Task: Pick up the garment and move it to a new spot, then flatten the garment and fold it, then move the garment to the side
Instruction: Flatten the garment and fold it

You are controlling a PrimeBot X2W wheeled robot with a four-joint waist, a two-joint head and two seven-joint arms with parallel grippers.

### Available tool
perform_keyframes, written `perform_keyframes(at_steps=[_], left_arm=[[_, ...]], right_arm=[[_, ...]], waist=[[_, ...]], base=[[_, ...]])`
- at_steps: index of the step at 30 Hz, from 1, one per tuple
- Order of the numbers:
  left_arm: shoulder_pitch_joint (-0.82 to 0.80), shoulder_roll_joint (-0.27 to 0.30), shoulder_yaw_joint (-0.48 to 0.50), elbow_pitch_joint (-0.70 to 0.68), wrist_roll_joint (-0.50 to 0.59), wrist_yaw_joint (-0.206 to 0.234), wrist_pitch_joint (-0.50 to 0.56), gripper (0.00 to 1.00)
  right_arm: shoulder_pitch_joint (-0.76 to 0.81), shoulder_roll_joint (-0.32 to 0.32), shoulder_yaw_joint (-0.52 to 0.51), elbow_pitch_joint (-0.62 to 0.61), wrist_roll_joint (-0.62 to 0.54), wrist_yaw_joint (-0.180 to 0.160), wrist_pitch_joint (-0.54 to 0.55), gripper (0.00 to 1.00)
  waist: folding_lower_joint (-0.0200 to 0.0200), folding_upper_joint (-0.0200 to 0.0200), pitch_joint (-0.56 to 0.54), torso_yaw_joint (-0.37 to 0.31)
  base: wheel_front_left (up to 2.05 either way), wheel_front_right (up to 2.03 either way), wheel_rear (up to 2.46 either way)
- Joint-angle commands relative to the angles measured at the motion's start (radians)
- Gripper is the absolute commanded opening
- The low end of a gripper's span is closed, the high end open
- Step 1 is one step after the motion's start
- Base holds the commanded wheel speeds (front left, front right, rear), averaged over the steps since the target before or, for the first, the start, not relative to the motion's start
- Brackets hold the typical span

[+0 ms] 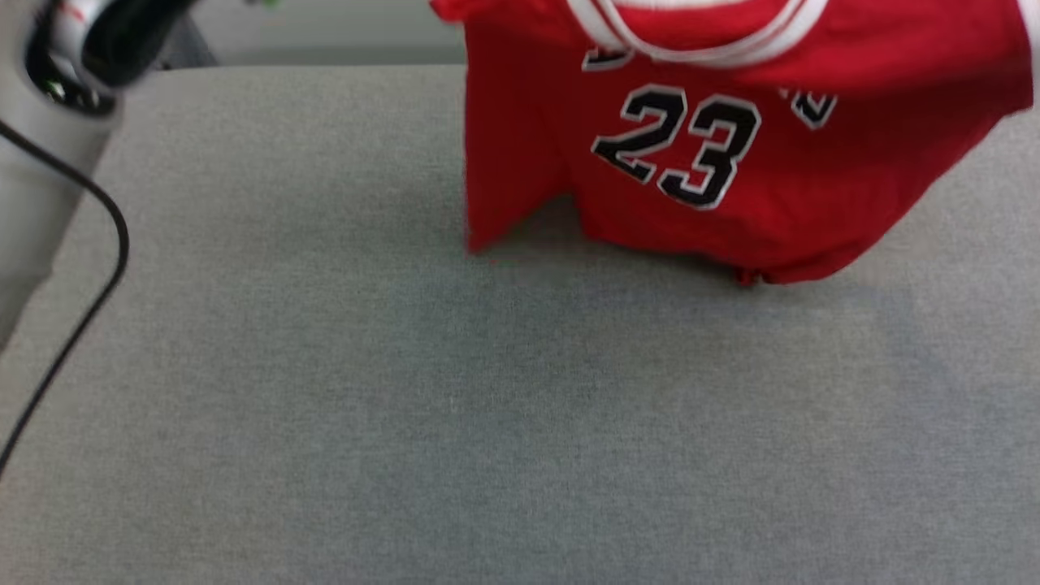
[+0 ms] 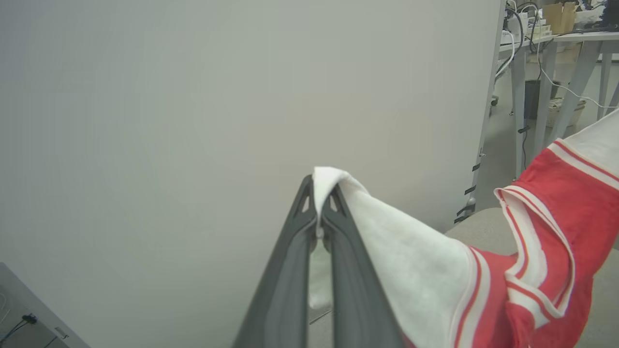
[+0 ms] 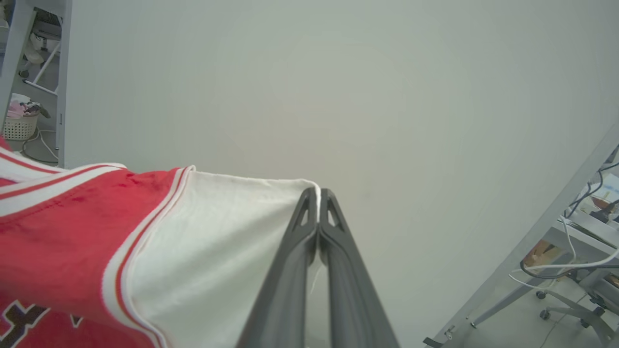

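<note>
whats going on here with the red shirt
The robot is holding the garment up by both ends. The left gripper has its jaws shut on one white sleeve, and the right gripper on the other. It hangs spread between them, number 23 facing the head camera, lower edge at or just above the gray table. Not yet flattened or folded.

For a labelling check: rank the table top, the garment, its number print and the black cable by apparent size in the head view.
1. table top
2. garment, cropped at the top
3. number print and black cable, unranked: one compact, one long and thin
</note>
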Motion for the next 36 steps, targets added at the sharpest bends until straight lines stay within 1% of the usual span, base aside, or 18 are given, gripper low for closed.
perform_keyframes(at_steps=[1, 5, 8, 12, 16, 21, 24, 28, 32, 36], left_arm=[[-0.055, -0.012, 0.009, 0.024, 0.013, -0.005, 0.000, 0.00], [-0.197, -0.040, 0.026, 0.120, 0.042, -0.013, -0.005, 0.00], [-0.315, -0.057, 0.057, 0.188, 0.046, -0.018, -0.016, 0.00], [-0.456, -0.071, 0.065, 0.281, 0.077, -0.030, -0.034, 0.00], [-0.567, -0.092, 0.068, 0.374, 0.095, -0.041, -0.067, 0.00], [-0.658, -0.117, 0.070, 0.478, 0.101, -0.047, -0.110, 0.00], [-0.676, -0.129, 0.064, 0.528, 0.096, -0.051, -0.138, 0.00], [-0.655, -0.134, 0.053, 0.575, 0.079, -0.054, -0.180, 0.00], [-0.584, -0.129, 0.020, 0.580, 0.055, -0.055, -0.227, 0.00], [-0.474, -0.100, -0.014, 0.562, 0.024, -0.055, -0.289, 0.00]], right_arm=[[-0.066, 0.008, 0.023, 0.023, -0.006, -0.001, -0.005, 0.00], [-0.269, 0.036, 0.106, 0.111, -0.043, -0.001, -0.018, 0.00], [-0.449, 0.083, 0.163, 0.207, -0.077, -0.001, -0.024, 0.00], [-0.671, 0.149, 0.223, 0.356, -0.136, -0.001, -0.064, 0.00], [-0.850, 0.200, 0.268, 0.488, -0.185, -0.001, -0.117, 0.00], [-1.028, 0.259, 0.307, 0.645, -0.228, -0.001, -0.180, 0.00], [-1.097, 0.289, 0.337, 0.721, -0.238, -0.001, -0.216, 0.00], [-1.121, 0.313, 0.396, 0.794, -0.238, -0.001, -0.269, 0.00], [-1.085, 0.326, 0.442, 0.858, -0.213, -0.001, -0.317, 0.00], [-0.997, 0.349, 0.471, 0.889, -0.177, -0.001, -0.353, 0.00]], waist=[[0.0000, -0.0001, 0.074, -0.009], [0.0000, -0.0001, 0.152, -0.016], [0.0000, -0.0001, 0.211, -0.022], [0.0000, -0.0001, 0.265, -0.028], [0.0000, -0.0001, 0.301, -0.029], [0.0000, -0.0001, 0.334, -0.033], [0.0000, -0.0001, 0.353, -0.035], [0.0000, -0.0001, 0.369, -0.036], [0.0000, -0.0001, 0.372, -0.032], [0.0000, -0.0001, 0.349, -0.029]], base=[[0.00, 0.00, 0.00], [0.00, 0.00, 0.00], [0.00, 0.00, 0.00], [0.00, 0.00, 0.00], [0.00, 0.00, 0.00], [0.00, 0.00, 0.00], [0.00, 0.00, 0.00], [0.00, 0.00, 0.00], [0.00, 0.00, 0.00], [0.00, 0.00, 0.00]])
